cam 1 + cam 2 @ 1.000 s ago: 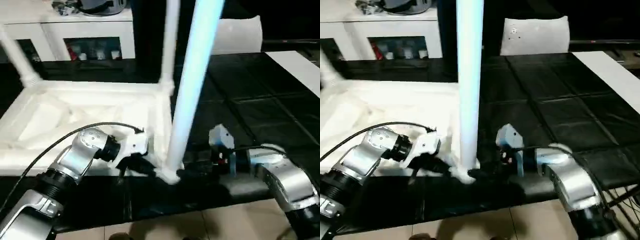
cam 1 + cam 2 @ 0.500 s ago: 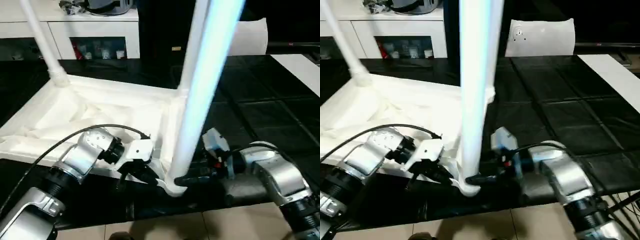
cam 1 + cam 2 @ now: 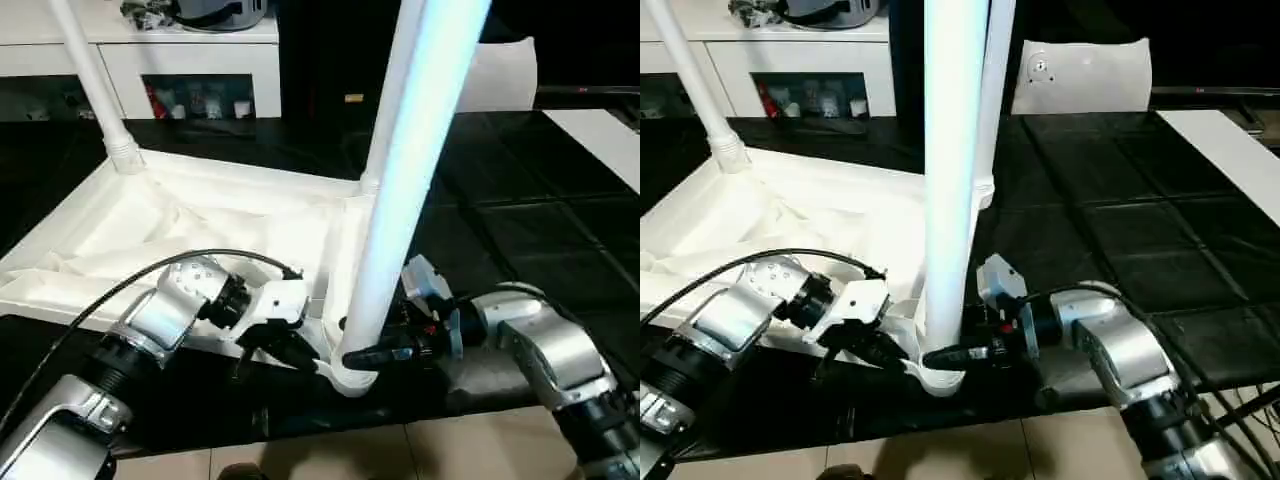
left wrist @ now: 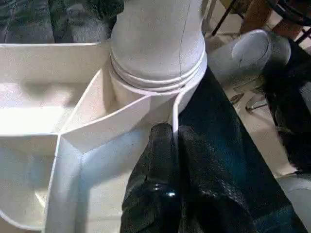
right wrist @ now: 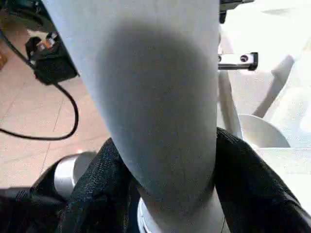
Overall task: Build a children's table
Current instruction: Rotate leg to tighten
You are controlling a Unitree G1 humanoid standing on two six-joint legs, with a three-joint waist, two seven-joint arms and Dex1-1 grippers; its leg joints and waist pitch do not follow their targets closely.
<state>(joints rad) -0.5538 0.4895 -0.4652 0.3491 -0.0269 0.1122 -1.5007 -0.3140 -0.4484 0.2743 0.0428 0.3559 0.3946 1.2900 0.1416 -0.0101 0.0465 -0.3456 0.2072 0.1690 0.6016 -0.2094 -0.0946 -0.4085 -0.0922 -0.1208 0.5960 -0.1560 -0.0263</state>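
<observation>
The white table top (image 3: 200,230) lies upside down on a black surface, ribs up. Three legs stand in its corner sockets: one far left (image 3: 95,80), one far right (image 3: 998,100) and a near one (image 3: 400,200) in the near right corner. My right gripper (image 3: 365,355) is shut on the near leg just above its socket, and the right wrist view shows the leg (image 5: 160,121) between the black fingers (image 5: 97,199). My left gripper (image 3: 300,350) is shut on the table top's rim (image 4: 121,116) beside that socket.
A white cabinet (image 3: 180,50) with dark openings stands at the back. A white chair back stands at the back right. The black surface's front edge runs just below my grippers, with tiled floor (image 3: 400,450) beyond it. A cable (image 3: 90,300) loops over my left forearm.
The camera has shifted. My right gripper has moved in against the near leg's base. My left gripper stays at the rim.
</observation>
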